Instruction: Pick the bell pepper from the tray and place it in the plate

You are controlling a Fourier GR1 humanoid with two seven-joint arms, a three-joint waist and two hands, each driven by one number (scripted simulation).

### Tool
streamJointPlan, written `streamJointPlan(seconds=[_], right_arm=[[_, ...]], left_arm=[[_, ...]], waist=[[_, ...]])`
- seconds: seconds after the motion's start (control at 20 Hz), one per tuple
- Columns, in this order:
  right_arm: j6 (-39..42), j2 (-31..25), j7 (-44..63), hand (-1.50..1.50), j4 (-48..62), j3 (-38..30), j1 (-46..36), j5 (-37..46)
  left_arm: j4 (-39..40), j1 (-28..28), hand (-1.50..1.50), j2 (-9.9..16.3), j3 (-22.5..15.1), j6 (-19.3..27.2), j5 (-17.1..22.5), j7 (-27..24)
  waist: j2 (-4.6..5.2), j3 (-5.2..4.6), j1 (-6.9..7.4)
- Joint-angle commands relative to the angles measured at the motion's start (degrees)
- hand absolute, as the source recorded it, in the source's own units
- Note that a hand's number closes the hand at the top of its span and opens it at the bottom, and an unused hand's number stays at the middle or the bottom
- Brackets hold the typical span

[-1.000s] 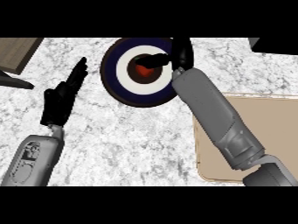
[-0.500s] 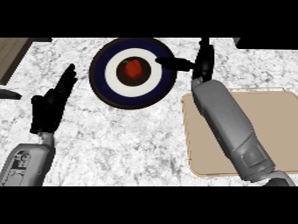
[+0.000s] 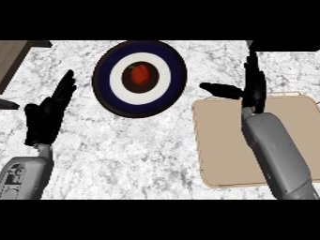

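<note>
1. We saw the bell pepper (image 3: 140, 74) sitting red in the dark centre of the plate (image 3: 114, 96), off the tray and touched by neither hand.
2. The plate had a dark blue outer ring, a white ring inside it and a dark middle; it lay on the marble counter (image 3: 121, 154), to the left of the tray.
3. The tray (image 3: 224, 140) was tan with a raised rim and lay at the right side of the counter; our right forearm crossed over it.
4. Our right hand (image 3: 251, 89) stood over the tray's far edge, fingers straight and pointing away, thumb stuck out to the left toward the plate. It held nothing and stood apart from the plate's rim.
5. Our left hand (image 3: 48, 115) showed at the left of the plate, fingers straight and up, spread a little, holding nothing. It was clear of the plate.
6. A wooden board (image 3: 3, 63) sat at the counter's far left corner, well apart from the plate.
</note>
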Motion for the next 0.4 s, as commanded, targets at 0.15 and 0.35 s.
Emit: streamJointPlan(seconds=[0.15, 0.35], right_arm=[[9.07, -5.56, -1.15, -1.5, -3.37, -4.77, 5.09, -3.36], [8.86, -3.93, -4.01, -1.5, -2.71, -5.25, 6.61, -1.75]], left_arm=[[2.11, -2.4, 0.0, -1.15, 0.87, 0.48, -1.22, -0.59], [-3.23, 1.1, 0.0, -0.89, 0.71, -1.54, -1.0, 1.86]], waist=[[0.11, 0.01, 0.23], [0.09, 0.01, 0.44]])
